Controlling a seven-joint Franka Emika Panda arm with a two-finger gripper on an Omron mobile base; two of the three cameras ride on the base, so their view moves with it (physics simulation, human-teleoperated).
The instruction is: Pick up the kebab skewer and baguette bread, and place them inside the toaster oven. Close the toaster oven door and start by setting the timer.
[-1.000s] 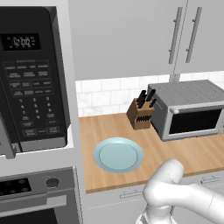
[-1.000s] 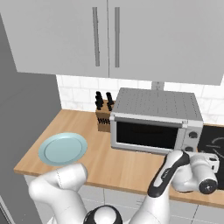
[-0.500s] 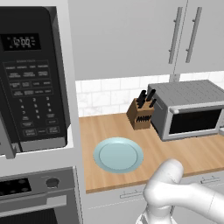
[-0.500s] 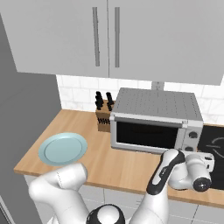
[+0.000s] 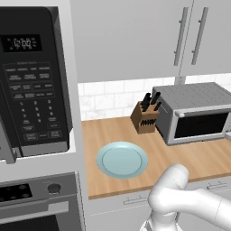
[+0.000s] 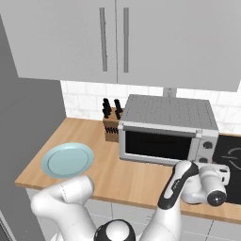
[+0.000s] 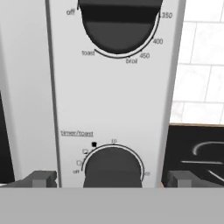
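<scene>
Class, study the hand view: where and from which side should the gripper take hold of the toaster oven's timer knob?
Grip the timer knob across its round dark rim, coming straight at the toaster oven front panel. The knob stands out from the panel, and the open gripper already straddles it, one fingertip on each side.

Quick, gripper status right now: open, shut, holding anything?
Gripper: open, holding nothing, fingertips either side of the timer knob on the toaster oven.

My two base views looked down from behind, left and right, sharing the counter (image 5: 194,155) and toaster oven (image 6: 167,129). Hand view faced its timer dial (image 7: 113,168) closely.
</scene>
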